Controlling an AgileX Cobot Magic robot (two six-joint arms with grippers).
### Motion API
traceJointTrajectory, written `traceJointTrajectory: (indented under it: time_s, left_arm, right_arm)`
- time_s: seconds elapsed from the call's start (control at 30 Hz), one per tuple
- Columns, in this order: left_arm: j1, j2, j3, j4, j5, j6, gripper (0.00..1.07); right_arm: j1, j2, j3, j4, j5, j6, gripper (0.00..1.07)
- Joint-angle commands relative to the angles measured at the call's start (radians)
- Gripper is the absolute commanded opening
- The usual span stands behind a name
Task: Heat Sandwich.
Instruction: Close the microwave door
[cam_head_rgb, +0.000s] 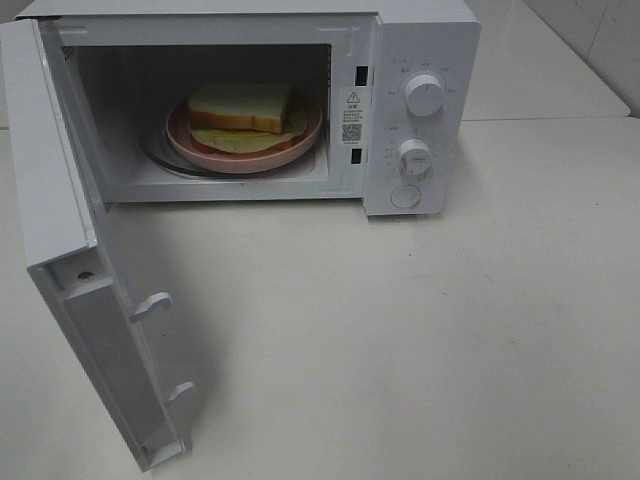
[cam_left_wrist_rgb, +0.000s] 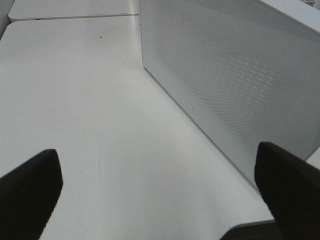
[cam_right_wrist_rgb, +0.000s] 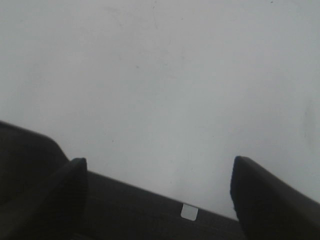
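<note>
The sandwich (cam_head_rgb: 240, 107), white bread with a tan crust and pale filling, lies on a round pink plate (cam_head_rgb: 246, 160) inside the open white microwave (cam_head_rgb: 420, 60). Its door (cam_head_rgb: 70, 200) is swung wide toward the left front. Neither gripper shows in the exterior high view. In the left wrist view my left gripper (cam_left_wrist_rgb: 156, 152) is open with nothing between its dark fingers, low over the table beside the door's perforated outer face (cam_left_wrist_rgb: 225, 85). My right gripper (cam_right_wrist_rgb: 160, 161) is open and empty over bare white table.
Two round knobs (cam_head_rgb: 425, 95) (cam_head_rgb: 414, 157) and a round button (cam_head_rgb: 405, 196) sit on the microwave's right panel. Two latch hooks (cam_head_rgb: 152, 305) stick out of the door's inner edge. A seam to another table (cam_head_rgb: 540, 117) runs behind the microwave.
</note>
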Motion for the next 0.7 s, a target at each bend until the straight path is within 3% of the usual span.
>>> traceJointTrajectory:
  time_s: [0.03, 0.3, 0.7]
  left_arm:
    - [-0.005, -0.023, 0.003, 0.003, -0.006, -0.006, 1.01]
    - [-0.005, -0.023, 0.003, 0.003, -0.006, -0.006, 1.01]
    - [-0.005, -0.023, 0.003, 0.003, -0.006, -0.005, 1.01]
  right_arm:
    - [-0.064, -0.026, 0.007, 0.014, -0.040, 0.006, 0.76]
    - [-0.236, -0.079, 0.020, 0.072, -0.088, 0.002, 0.76]
    - [-0.334, -0.094, 0.043, 0.076, -0.128, -0.007, 0.76]
